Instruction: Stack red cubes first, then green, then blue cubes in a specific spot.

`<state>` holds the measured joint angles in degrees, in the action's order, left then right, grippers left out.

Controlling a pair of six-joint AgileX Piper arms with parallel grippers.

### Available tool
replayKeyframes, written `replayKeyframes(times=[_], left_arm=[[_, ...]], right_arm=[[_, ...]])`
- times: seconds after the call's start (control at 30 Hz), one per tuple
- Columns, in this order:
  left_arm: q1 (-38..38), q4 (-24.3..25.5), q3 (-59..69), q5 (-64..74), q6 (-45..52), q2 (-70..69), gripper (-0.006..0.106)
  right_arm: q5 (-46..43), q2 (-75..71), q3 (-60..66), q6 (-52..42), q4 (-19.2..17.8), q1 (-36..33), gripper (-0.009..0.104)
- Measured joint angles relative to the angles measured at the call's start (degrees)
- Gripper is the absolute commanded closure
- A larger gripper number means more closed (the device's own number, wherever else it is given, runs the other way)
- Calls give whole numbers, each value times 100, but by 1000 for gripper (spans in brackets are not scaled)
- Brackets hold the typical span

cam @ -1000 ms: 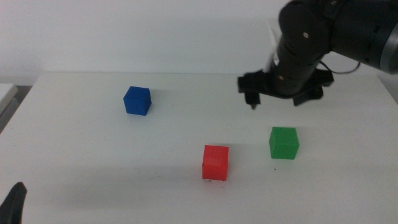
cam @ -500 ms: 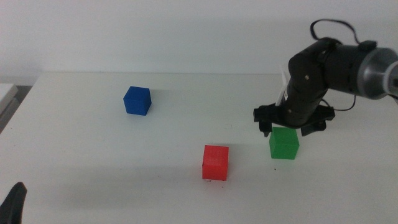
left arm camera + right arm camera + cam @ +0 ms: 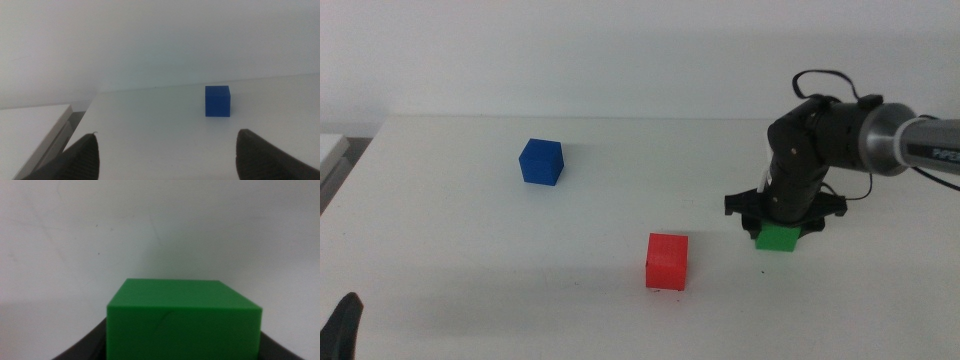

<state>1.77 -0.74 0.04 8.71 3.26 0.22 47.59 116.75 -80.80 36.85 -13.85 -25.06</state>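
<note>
**Green cube under the right gripper; red cube waits as the base**

Green cube [image 3: 778,238] sits on the white table [image 3: 470,260], right of the red cube [image 3: 667,261] and apart from it. Right gripper [image 3: 782,222] is low over it, jaws straddling its sides; whether they press it I cannot tell. Likely the grasp for the second layer. Blue cube [image 3: 541,162] stands well apart, far left. Left gripper [image 3: 165,155] waits by the near-left edge, jaws wide apart, holding nothing. No containers present.
</note>
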Motion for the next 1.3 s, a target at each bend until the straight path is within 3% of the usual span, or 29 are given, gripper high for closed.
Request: replayKeyframes(times=[0.23,0.63,1.3], left_arm=[[0,0,0,0,0,0,7],[0,0,0,0,0,0,7],[0,0,0,0,0,0,7]], right_arm=[[718,-961,-90,702,-341,-647,84],[1541,-556,-1139,1823,-323,-2111,83],[1445,34,-1446,2308,-421,-2285,82]])
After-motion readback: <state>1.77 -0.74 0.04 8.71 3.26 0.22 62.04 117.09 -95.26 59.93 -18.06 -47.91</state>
